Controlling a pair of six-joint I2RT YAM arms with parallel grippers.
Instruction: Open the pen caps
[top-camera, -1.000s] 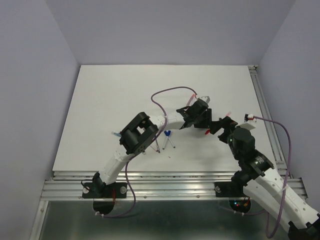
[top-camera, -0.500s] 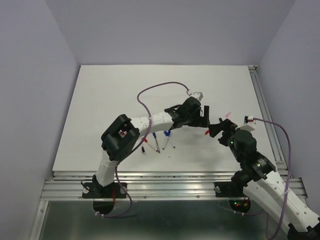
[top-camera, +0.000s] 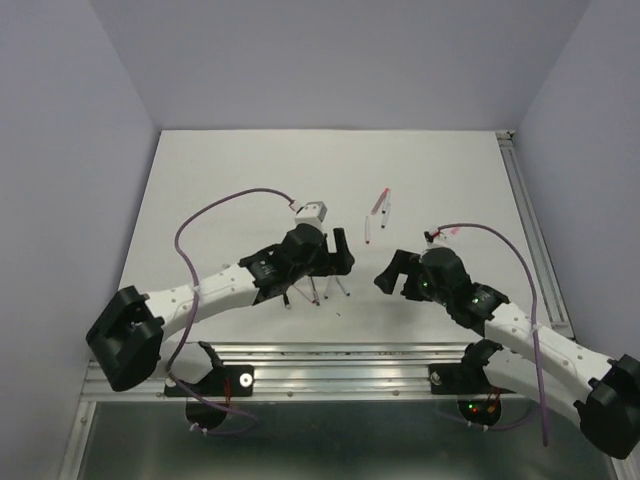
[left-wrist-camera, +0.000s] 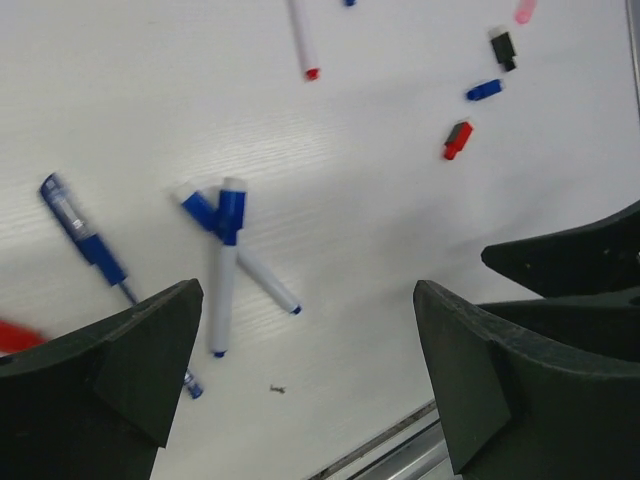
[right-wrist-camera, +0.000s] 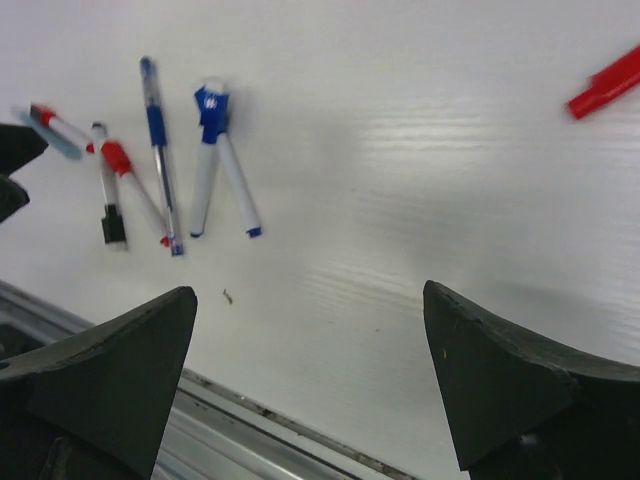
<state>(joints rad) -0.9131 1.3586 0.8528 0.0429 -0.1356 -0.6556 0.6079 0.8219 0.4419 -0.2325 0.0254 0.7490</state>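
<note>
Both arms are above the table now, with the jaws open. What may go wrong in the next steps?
1. The two blue-capped pens lie crossed, one on the other, so a grasp on one would probably drag or lift the other too.
2. The loose red cap, blue cap and black cap are small and lie free on the table; a passing arm may sweep them away.

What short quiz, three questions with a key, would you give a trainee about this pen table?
1. True or false: the left gripper holds a pen.
2. In the left wrist view, which loose cap lies between the black cap and the red cap? A blue, B pink, C green.
3. Where do the two blue-capped pens cross?
Key: 1 false; 2 A, the blue cap; 3 at their blue ends.
</note>
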